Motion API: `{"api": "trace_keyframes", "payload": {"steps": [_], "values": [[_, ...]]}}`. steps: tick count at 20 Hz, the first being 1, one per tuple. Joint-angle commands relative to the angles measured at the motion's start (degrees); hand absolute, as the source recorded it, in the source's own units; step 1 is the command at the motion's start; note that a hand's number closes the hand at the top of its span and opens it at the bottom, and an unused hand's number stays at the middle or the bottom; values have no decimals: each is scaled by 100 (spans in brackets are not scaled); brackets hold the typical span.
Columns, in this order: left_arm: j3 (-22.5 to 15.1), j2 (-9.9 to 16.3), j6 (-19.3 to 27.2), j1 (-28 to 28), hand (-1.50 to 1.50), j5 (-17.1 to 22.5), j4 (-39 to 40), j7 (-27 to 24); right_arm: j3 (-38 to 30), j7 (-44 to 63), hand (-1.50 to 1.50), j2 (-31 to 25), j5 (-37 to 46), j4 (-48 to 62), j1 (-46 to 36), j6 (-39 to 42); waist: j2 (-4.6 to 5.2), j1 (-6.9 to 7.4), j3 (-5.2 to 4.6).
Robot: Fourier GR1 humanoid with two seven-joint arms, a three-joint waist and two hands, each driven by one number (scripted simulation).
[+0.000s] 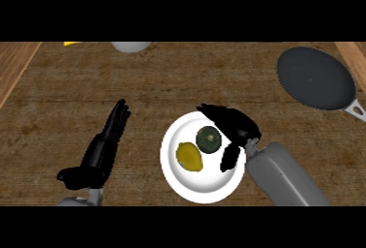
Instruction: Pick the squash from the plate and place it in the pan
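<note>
While the right hand [232, 127] hangs over the far right part of the white plate [204, 191], its fingers bent downward around the dark green squash [208, 139], the pick-up looks to be the step in hand; I cannot tell whether the fingers touch the squash yet, since they arch beside and over it rather than plainly closing on it; the squash sits on the plate's far half, just beside a yellow round fruit [189, 156] that lies nearer the plate's middle; nothing has left the plate. The left hand [103, 147] rests well to the left of the plate, fingers straight and held up, holding nothing. The dark pan [316, 77] lies beyond the plate and off to its right, well apart from it, handle pointing right; a pale bowl-like thing [130, 46] shows at the counter's far edge, beyond the plate. Next, I judge, the fingers must close on the squash alone, sparing the yellow fruit, then lift and carry it out to the pan.
</note>
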Motion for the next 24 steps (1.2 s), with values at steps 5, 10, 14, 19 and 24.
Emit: {"api": "trace_keyframes", "payload": {"steps": [5,10,14,19,24], "values": [[236,-200,-239,-92,0,-148,327,-128,-288,-445,-150,505,640,475,156,-227,0,-8,0],[448,-60,-442,153,0,-44,48,-200,-528,-591,-150,668,951,1403,-188,-365,3,10,0],[302,-111,-401,85,0,-166,-62,2,-483,-850,150,822,1071,2381,-880,-141,18,72,1],[443,-154,-427,-93,0,-134,-23,198,-276,-1615,150,628,1665,2784,-674,-883,15,35,1],[284,-402,-341,7,0,-408,427,-359,-345,-1345,150,971,1887,2667,-623,-1099,8,6,-1]]}}
